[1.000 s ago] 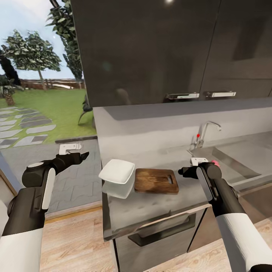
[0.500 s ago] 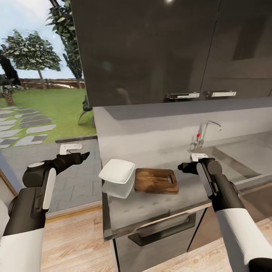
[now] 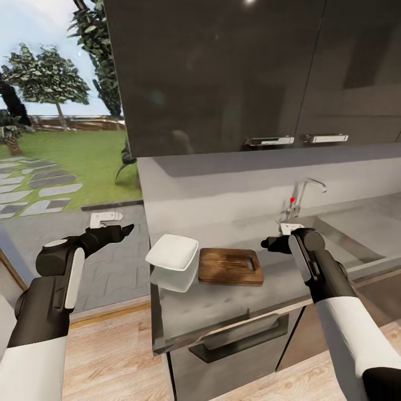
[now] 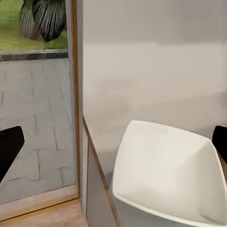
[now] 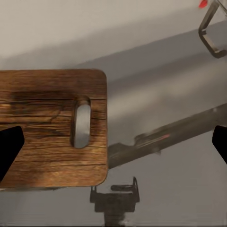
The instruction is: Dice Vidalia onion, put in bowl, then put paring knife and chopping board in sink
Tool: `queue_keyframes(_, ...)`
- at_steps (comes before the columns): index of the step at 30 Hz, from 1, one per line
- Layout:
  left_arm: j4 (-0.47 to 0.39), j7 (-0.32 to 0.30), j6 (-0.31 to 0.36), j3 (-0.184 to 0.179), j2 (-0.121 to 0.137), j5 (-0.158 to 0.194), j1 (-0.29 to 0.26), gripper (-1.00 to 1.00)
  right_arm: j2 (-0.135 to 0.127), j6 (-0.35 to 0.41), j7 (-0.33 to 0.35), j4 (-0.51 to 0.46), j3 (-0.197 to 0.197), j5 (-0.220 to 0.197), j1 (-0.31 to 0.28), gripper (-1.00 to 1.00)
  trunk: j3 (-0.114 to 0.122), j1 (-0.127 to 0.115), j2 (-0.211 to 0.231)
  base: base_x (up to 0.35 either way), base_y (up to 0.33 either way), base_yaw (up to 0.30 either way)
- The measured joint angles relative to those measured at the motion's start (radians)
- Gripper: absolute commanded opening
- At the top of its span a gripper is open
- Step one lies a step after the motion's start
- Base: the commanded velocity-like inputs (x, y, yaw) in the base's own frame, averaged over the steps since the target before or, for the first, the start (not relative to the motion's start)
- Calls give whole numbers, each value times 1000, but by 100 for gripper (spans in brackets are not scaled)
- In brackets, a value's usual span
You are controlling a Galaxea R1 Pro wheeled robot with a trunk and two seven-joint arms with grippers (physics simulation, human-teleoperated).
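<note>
Head view: your right gripper [image 3: 267, 243] hovers at center right, just beside the handle-hole end of the chopping board [image 3: 230, 266], which lies flat on the countertop [image 3: 223, 306]. Its 2 fingers [image 5: 9, 144] stand spread wide with nothing between them. Your left gripper [image 3: 123, 229] hangs at left, off the counter's end, fingers likewise parted and empty. The bowl [image 3: 172, 252] sits at center, just left of the board. The sink [image 3: 356, 231] with its tap [image 3: 301, 195] occupies the right. The paring knife [image 5: 161, 139] is not in view.
</note>
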Motion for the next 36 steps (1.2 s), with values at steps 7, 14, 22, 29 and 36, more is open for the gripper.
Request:
queue_keyframes(7, 0, 0, 0, 0, 0, 0, 0, 100, -1, 0, 1, 159, 1, 0, -63, 100, 0, 0, 0, 0, 0, 0)
queue_keyframes(14, 0, 0, 0, -2, -1, 0, 0, 100, -2, 0, 1, 217, 0, -1, -86, 100, 0, 0, 0, 0, 0, 0)
queue_keyframes(22, 0, 0, 0, -2, -2, 0, 0, 100, -2, 0, 1, 226, -2, -1, -90, 100, 0, 0, 0, 0, 0, 0)
queue_keyframes(29, 0, 0, 0, -3, -2, 0, 0, 100, -2, 0, 0, 227, -8, -1, -91, 100, 0, 0, 0, 0, 0, 0)
queue_keyframes(36, 0, 0, 0, -3, -2, 0, 0, 100, -2, 0, 0, 227, -9, -2, -91, 100, 0, 0, 0, 0, 0, 0)
